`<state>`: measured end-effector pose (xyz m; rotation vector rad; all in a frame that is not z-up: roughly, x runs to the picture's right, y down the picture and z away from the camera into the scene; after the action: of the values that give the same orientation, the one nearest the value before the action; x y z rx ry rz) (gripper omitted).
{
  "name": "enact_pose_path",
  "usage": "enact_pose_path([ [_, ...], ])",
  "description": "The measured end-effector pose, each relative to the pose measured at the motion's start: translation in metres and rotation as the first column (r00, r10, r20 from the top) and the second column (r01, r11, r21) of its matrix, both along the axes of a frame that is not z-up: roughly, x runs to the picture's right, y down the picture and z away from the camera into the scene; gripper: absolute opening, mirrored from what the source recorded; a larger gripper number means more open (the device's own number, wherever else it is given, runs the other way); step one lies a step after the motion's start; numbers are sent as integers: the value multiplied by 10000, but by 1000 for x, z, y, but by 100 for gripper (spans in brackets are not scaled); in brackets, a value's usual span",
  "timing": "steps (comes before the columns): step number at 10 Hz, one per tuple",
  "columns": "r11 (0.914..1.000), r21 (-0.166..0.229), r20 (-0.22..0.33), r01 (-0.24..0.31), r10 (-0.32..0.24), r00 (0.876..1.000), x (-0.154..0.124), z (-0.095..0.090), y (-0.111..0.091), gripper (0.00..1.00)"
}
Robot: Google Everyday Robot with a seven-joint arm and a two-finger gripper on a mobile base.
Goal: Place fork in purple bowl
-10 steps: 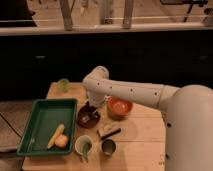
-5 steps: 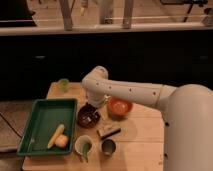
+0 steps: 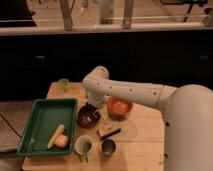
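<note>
The purple bowl (image 3: 88, 116) stands on the wooden table, to the right of the green tray and left of the orange bowl (image 3: 120, 107). A thin pale streak inside it looks like the fork (image 3: 91, 119). My arm reaches in from the right, bends at its white elbow and points down. The gripper (image 3: 98, 104) hangs just over the far right rim of the purple bowl, partly hidden by the wrist.
A green tray (image 3: 35, 131) at the left holds a banana (image 3: 55, 136) and a round fruit (image 3: 62, 142). A pale cup with a green utensil (image 3: 83, 146), a metal cup (image 3: 108, 147) and a small block (image 3: 108, 131) sit in front. A small green cup (image 3: 63, 85) stands at the back left.
</note>
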<state>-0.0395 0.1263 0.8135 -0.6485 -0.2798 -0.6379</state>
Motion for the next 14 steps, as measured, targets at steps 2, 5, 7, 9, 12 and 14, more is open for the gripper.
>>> enact_pose_path([
  [2,10000,44,108,-9,9,9999,0,0,-1,80],
  [5,10000,96,216,-18,16,9998,1,0,-2,80],
  [7,10000,99,222,-13,11,9998,0,0,-2,80],
  [9,10000,98,221,-12,10,9998,0,0,-2,80],
  [12,10000,97,221,-12,10,9998,0,0,-2,80],
  [14,10000,98,224,-13,11,9997,0,0,-2,80],
])
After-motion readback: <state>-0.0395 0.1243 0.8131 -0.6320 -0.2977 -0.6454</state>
